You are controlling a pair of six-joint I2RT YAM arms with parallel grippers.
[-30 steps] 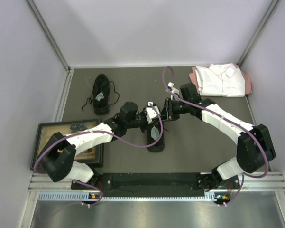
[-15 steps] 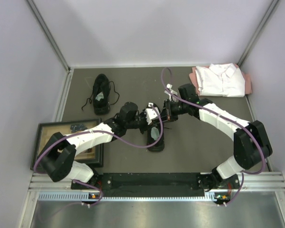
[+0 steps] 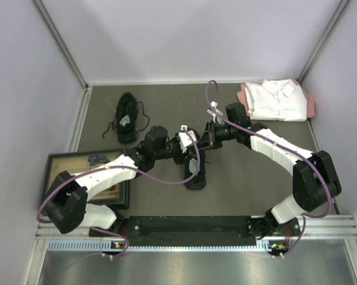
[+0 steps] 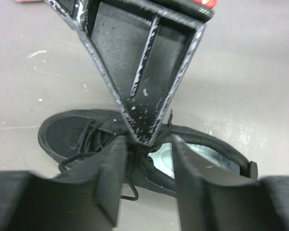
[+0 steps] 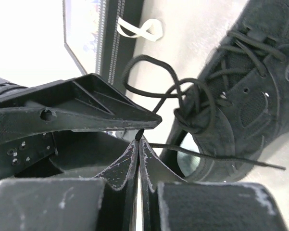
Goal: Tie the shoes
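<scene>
One black shoe (image 3: 196,172) lies at the table's middle, its pale grey insole (image 4: 166,156) showing; it also shows in the right wrist view (image 5: 250,96). Its laces form a loose loop (image 5: 149,65) above the tongue. The second black shoe (image 3: 128,116) lies at the back left with its laces spread. My right gripper (image 3: 207,141) (image 5: 138,139) is shut on a thin black lace just above the middle shoe. My left gripper (image 3: 191,146) (image 4: 146,144) is open, its fingers on either side of the right gripper's tip, over the shoe's tongue.
A folded white shirt (image 3: 279,100) lies at the back right. A framed picture (image 3: 89,172) lies flat at the left near edge. Grey walls enclose the table on three sides.
My left arm has risen a little. My right gripper has shifted slightly and has shut on the lace. The shoes have not moved.
</scene>
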